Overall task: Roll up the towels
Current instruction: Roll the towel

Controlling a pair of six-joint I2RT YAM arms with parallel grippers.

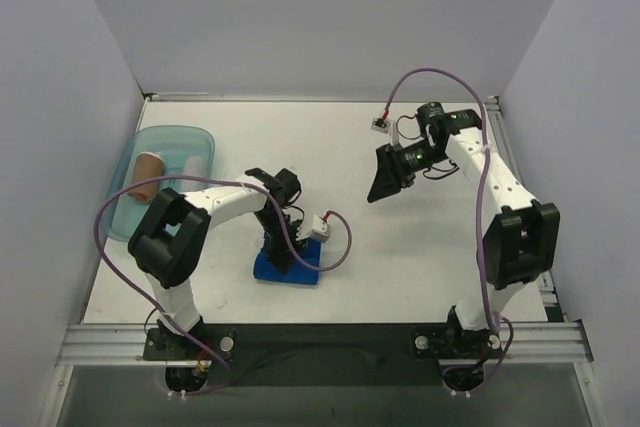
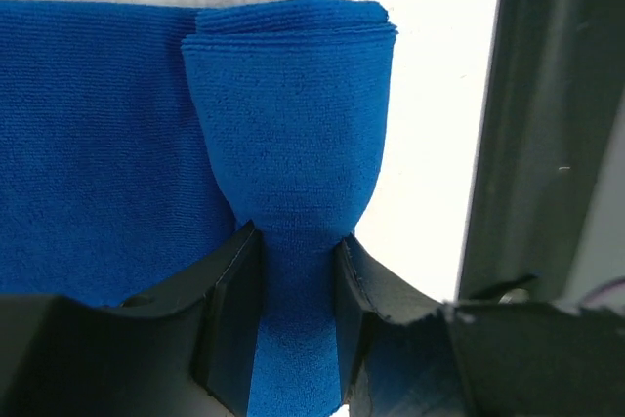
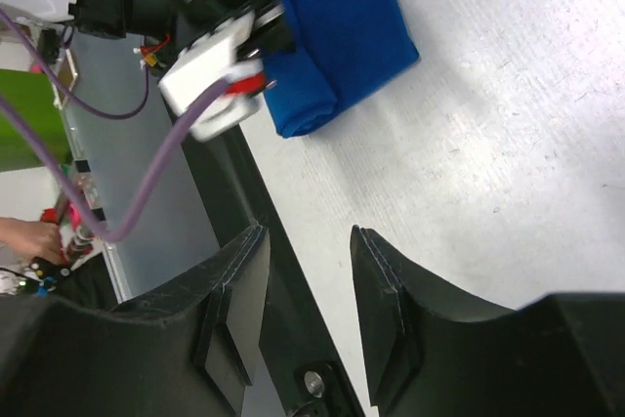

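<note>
One claw (image 2: 296, 271) clamped on blue towel (image 2: 98, 144)

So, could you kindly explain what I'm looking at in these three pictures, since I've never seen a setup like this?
These are two robot arms bolted at the near edge of a white table. The overhead picture comes from a fixed camera above and behind them. The other two come from cameras on each wrist, looking past that arm's own two fingers.

The left end effector is shut on a fold of the blue towel, which lies on the table partly rolled; its wrist view shows the cloth pinched between the black fingers.

The right end effector hangs above the table, open and holding nothing; its camera sees the same towel from a distance.

At the far left sits a clear blue bin holding a tan towel and something pale I can't make out.
</note>
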